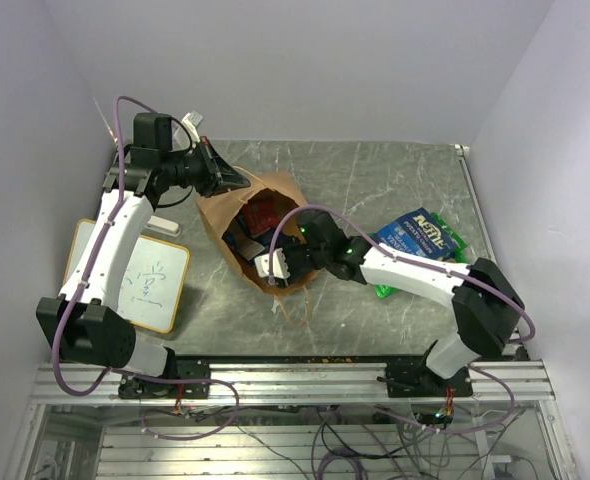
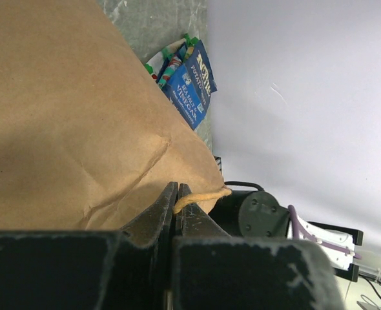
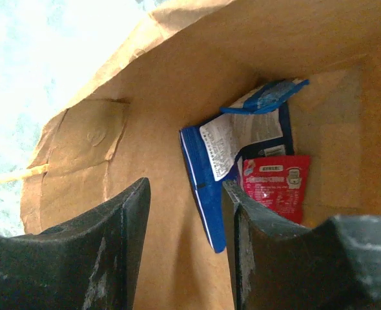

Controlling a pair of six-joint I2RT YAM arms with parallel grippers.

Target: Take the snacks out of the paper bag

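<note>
Right gripper point(image 3: 185, 194): nearest the lens, inside the mouth of the paper bag point(image 3: 145, 77). Its jaws stand apart with nothing between them and aim down the bag at the packets.
Blue packet point(image 3: 200, 187): just beyond the fingers, leaning on the bag's inner wall. Its long axis runs along the bag's depth, with one corner toward the gripper and the far end crumpled over.
Red packet point(image 3: 278, 184): small, flat against the wall just beside the blue one, print facing the camera. One edge is hidden by the finger in front of it.
Handling, packets: probably light, thin and crinkly, made of slick film that buckles under a squeeze, with contents that likely crush. The best hold looks like a free edge or corner seam, pinched lightly, not the puffed middle.
Bag, place and pose: about mid-table point(image 1: 395, 180), between the two arms. The mouth opens upward and toward the right arm. The mouth-to-base axis seems tilted, but the exact lean is unclear.
Handling, bag: light kraft paper, stiff enough to stand but easily creased. It would likely slide or fold shut if not held.
Left gripper point(image 2: 177, 190): closed tight on the bag's string handle, a little away from the rim, propping the mouth open.
Packets on the table point(image 1: 415, 232): blue and green ones lie overlapping and flat, well to the right of the bag, beside the right forearm.
</note>
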